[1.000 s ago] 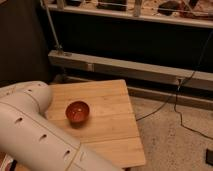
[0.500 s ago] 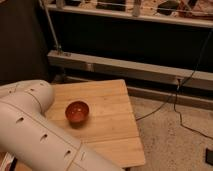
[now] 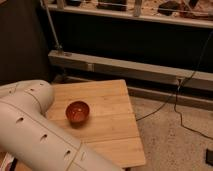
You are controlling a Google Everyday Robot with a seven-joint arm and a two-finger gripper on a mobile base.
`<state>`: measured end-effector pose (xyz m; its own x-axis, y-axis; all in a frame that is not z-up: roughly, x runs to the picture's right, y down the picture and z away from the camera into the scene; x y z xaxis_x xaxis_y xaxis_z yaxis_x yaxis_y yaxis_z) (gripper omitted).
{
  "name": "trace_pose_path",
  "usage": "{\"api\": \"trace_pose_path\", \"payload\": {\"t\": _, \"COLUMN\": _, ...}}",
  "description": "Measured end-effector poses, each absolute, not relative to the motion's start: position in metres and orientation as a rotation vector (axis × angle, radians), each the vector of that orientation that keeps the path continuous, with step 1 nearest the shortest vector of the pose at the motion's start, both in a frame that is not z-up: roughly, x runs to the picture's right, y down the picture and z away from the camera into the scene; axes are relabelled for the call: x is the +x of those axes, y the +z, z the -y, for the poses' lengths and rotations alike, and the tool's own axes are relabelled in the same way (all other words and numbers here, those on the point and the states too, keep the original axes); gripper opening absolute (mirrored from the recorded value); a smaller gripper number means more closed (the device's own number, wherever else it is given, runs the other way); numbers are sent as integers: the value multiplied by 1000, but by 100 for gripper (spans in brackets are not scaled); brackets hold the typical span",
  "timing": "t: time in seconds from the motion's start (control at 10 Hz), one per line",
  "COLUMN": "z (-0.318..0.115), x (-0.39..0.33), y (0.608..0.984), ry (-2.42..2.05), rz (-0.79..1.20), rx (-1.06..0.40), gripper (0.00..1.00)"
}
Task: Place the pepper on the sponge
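Note:
Neither the pepper nor the sponge shows in the camera view; both are hidden or out of view. My white arm fills the lower left and covers the left part of the wooden table. The gripper is out of view, somewhere beyond the frame's lower edge. A round red-orange bowl sits upright on the table just right of the arm's elbow.
The table's right edge drops to a speckled floor. A black cable runs across that floor. A grey metal rail and a dark wall stand behind the table. A dark object lies at the right edge.

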<state>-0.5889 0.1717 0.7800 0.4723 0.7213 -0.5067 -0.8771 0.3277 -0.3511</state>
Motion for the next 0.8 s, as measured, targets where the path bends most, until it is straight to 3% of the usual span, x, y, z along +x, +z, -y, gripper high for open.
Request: {"api": "trace_pose_path", "payload": {"t": 0.8, "z": -160, "x": -581, "y": 803, "ry": 1211, "rz": -313, "rx": -607, "gripper": 65}}
